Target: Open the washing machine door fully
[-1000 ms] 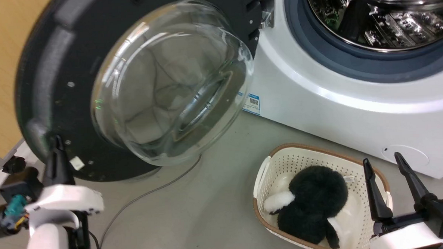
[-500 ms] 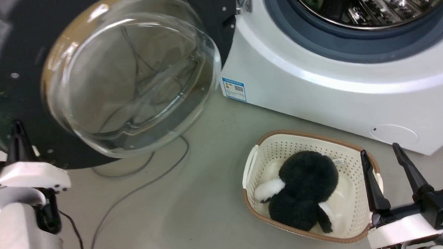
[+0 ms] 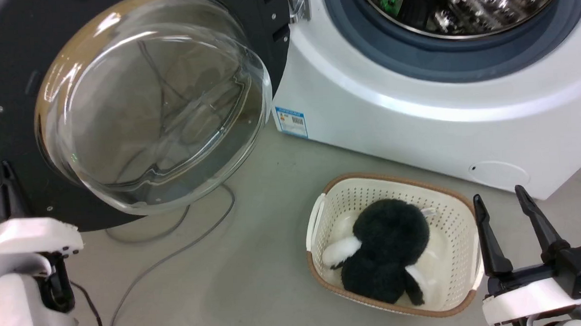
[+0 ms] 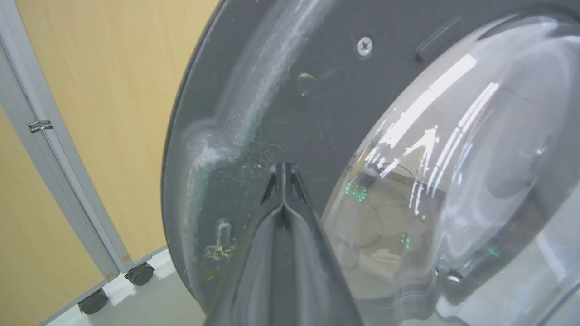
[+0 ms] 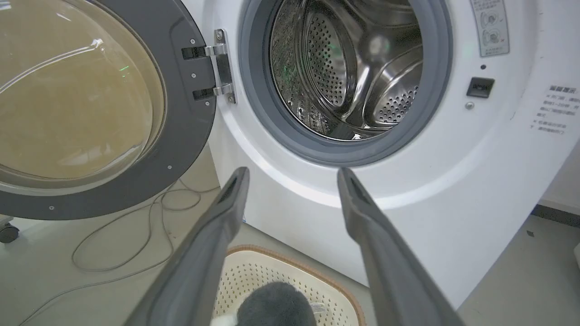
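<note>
The washing machine door (image 3: 2, 72) hangs swung out to the left of the white washing machine (image 3: 416, 128), its clear glass bowl (image 3: 150, 105) bulging toward me. Its metal hinge (image 5: 222, 68) joins it to the machine beside the open steel drum (image 5: 349, 68). My left gripper (image 3: 4, 168) is shut, holding nothing. Its tips (image 4: 283, 166) rest against the door's dark inner face (image 4: 281, 90), between the glass and the outer rim. At the lower right, low before the machine's front, my right gripper (image 3: 499, 195) stands open and empty, and points at the drum (image 5: 292, 172).
A cream basket (image 3: 449, 215) holding a black and white plush toy (image 3: 388, 256) sits on the floor before the machine, just left of my right gripper. A grey cable (image 3: 176, 246) loops under the door. A wheeled grey frame (image 4: 68, 181) and a wood-coloured panel stand behind the door.
The head view has shifted, so door, machine and basket all sit further left. The door looks turned a little further from the machine, my left gripper's tips still on it. Right gripper unchanged.
</note>
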Robot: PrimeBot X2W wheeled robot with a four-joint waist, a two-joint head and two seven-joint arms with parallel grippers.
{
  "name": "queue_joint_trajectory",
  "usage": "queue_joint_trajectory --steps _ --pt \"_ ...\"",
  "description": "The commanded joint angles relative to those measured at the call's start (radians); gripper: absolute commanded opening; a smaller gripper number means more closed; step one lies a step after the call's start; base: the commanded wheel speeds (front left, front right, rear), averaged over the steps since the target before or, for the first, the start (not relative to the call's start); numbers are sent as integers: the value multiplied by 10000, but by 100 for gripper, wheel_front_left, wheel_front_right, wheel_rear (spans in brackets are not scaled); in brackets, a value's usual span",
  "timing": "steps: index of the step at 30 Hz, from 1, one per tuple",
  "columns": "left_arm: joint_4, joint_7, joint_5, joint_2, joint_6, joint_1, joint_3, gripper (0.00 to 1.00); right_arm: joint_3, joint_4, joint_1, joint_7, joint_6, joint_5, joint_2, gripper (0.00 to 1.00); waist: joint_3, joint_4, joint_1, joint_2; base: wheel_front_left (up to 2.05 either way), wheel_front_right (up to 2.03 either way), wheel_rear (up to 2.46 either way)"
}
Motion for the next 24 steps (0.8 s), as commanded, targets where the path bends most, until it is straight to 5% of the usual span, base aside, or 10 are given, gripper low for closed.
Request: queue_joint_trajectory --steps 1,13,23,24 --pt "-253 -44 62 -109 -95 233 71 0 -40 -48 -97 -42 8 136 26 100 -148 -54 -1 0 0 0 0" --pt "-2986 -44 485 -855 -543 1425 -816 0 -186 -424 150 -42 8 502 27 100 -1129 -392 -1 0 0 0 0" --pt "-3664 -44 453 -1074 -661 2535 -2242 0 -312 -1040 432 -42 8 732 27 100 -1658 -1278 -1 0 0 0 0" --pt "-3605 -44 420 -1084 -655 2626 -2327 40 -314 -1063 459 -42 8 734 27 100 -1688 -1386 -1 0 0 0 0"
